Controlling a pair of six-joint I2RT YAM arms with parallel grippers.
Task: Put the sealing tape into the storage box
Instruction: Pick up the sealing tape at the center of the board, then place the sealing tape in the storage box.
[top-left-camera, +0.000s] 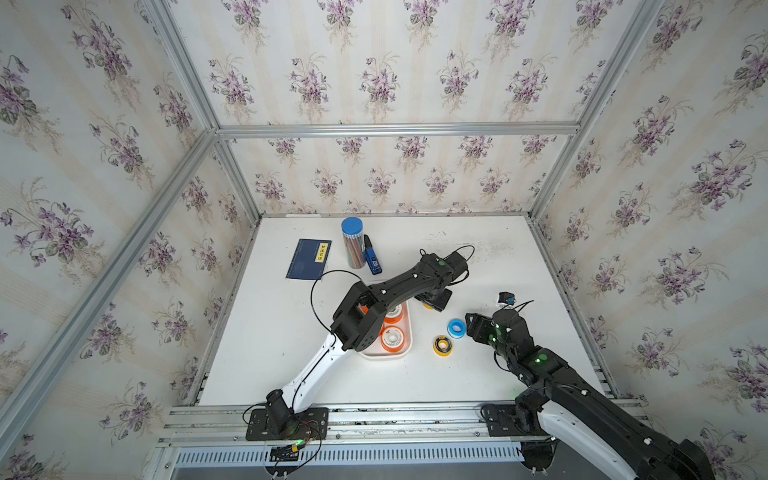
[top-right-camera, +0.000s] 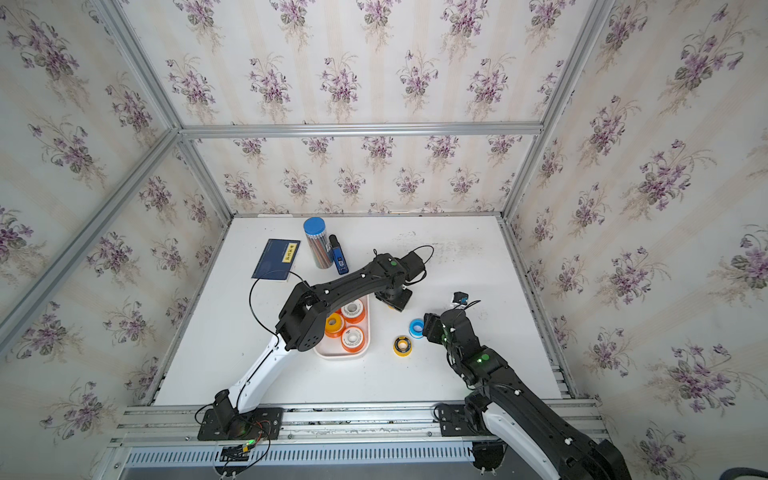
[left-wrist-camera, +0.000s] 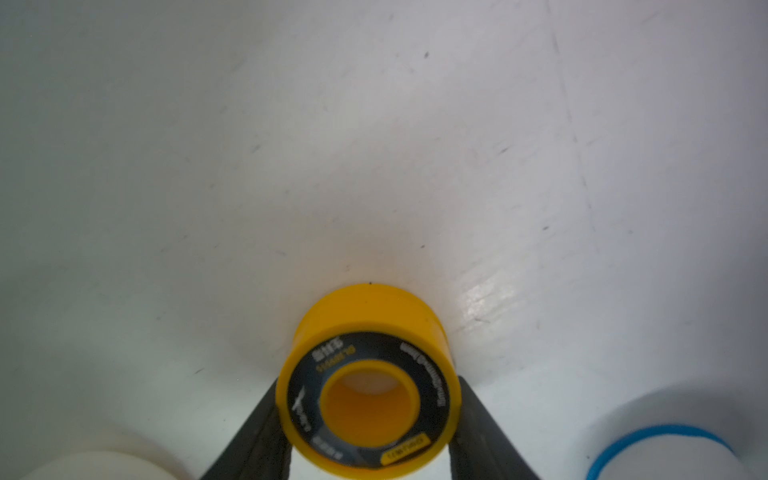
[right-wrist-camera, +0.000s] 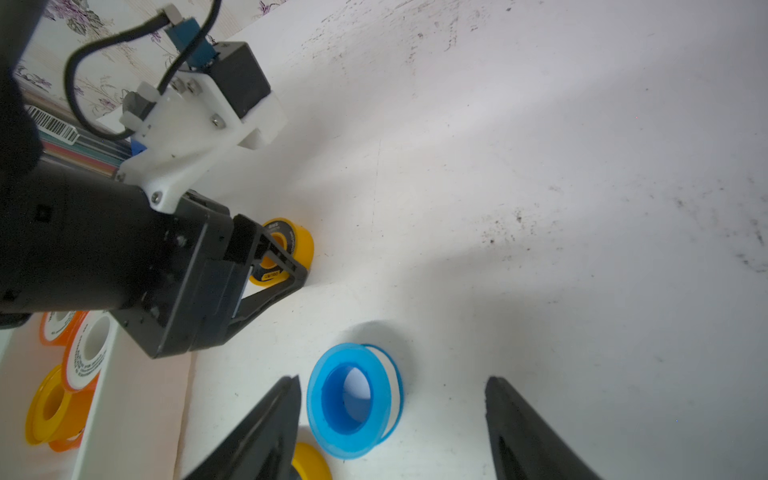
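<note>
- In both top views the storage box (top-left-camera: 386, 356) lies a little below the middle of the frame, partly under the left arm; orange rolls (top-left-camera: 392, 338) already lie in it, so I think part of the job is done
- The left gripper (top-left-camera: 430, 302) reaches past the box to a yellow tape roll (top-right-camera: 390, 308) just right of the box's upper end; only a sliver of that roll shows here
- Right of the box, a blue tape roll (top-left-camera: 456, 328) and a second yellow roll (top-left-camera: 442, 345) lie on the table (top-left-camera: 270, 332), not in the box yet; the right gripper (top-left-camera: 469, 326) points at the blue one
- A dark blue booklet (top-left-camera: 308, 259), a pencil tube (top-left-camera: 352, 243) with a blue lid and a blue marker (top-left-camera: 372, 259) sit at the upper left of the table, well apart from the work
- The table is white with dark scuffs; walls (top-left-camera: 374, 83) with purple flower paper and silver metal bars (top-left-camera: 395, 129) close it in
- In the left wrist view two black fingers (left-wrist-camera: 257, 436) press on both sides of the yellow tape roll, which lies flat on the table, hole up; I think this squeeze is for lifting it over the box rim
- In the right wrist view the right gripper's fingers stand wide apart with the blue tape roll between them, holding nothing; it looks ready to take that roll next
</note>
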